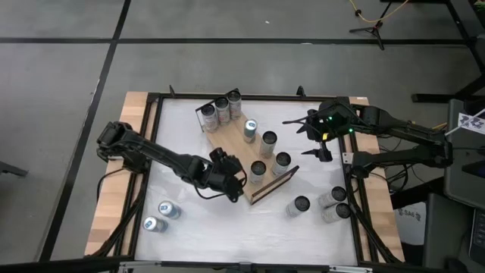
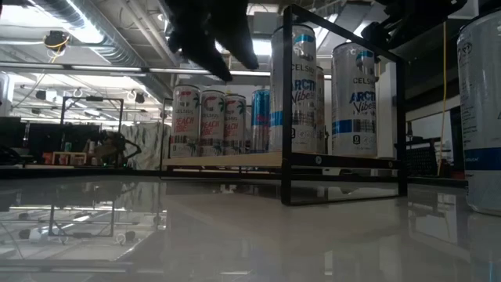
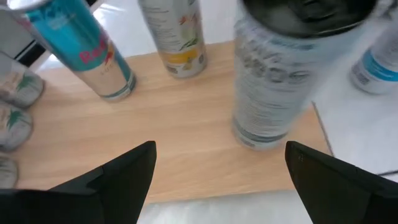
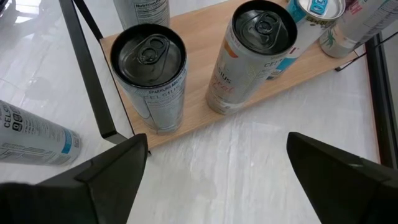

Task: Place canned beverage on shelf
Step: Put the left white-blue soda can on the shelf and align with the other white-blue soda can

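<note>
- Shelf (image 1: 241,155): you have a light wooden board lying slantwise on the white table (image 1: 250,227), near its middle, with a black wire rail (image 1: 274,184) at its near-right short end.
- Cans on the shelf: you see three cans clustered (image 1: 221,111) at the far-left end, one blue-topped can (image 1: 250,130) further along, then three dark-topped cans (image 1: 268,144) standing upright towards the near-right end.
- Left gripper (image 1: 227,182): it sits over the near edge of the shelf, just beside the nearest dark-topped can (image 1: 258,170). Its fingers (image 3: 118,180) stand spread wide and hold nothing; in its wrist view that can stands upright on the board between and beyond them, apart from both.
- Right gripper (image 1: 307,136): it waits over the far-right part of the table, to the right of the shelf. Its fingers (image 4: 106,177) are spread apart and empty; its wrist view looks down on two upright cans at the railed end of the board.
- Loose cans, right: you have three (image 1: 322,205) on the table near the near-right corner, off the shelf; whether they all stand or lie cannot be told from above.
- Loose cans, left: two blue-marked cans (image 1: 161,217) rest on the table near the near-left corner, well apart from the shelf.
</note>
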`<state>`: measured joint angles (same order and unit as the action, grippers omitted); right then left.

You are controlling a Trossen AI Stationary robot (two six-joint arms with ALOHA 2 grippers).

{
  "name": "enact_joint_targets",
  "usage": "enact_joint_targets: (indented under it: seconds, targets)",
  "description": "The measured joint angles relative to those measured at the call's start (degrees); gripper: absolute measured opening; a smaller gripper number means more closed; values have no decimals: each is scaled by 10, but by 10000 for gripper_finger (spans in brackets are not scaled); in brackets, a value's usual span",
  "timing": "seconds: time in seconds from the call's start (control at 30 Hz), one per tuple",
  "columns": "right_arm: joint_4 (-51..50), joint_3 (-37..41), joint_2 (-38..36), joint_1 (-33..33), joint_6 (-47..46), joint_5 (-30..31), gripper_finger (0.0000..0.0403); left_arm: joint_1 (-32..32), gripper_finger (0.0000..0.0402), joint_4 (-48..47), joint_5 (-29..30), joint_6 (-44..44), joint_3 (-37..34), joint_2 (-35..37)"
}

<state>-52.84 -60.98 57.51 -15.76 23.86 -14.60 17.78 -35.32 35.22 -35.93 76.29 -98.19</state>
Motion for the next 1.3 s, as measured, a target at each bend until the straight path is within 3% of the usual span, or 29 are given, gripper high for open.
enact_joint_targets:
  seconds: [0.3,1.3]
  targets:
    - [0,0,0,0,0,0,379,-30,349,82,-20,5,-38,0]
    - [2,0,0,0,0,0,379,-67,325,202,-30,20,-40,-45]
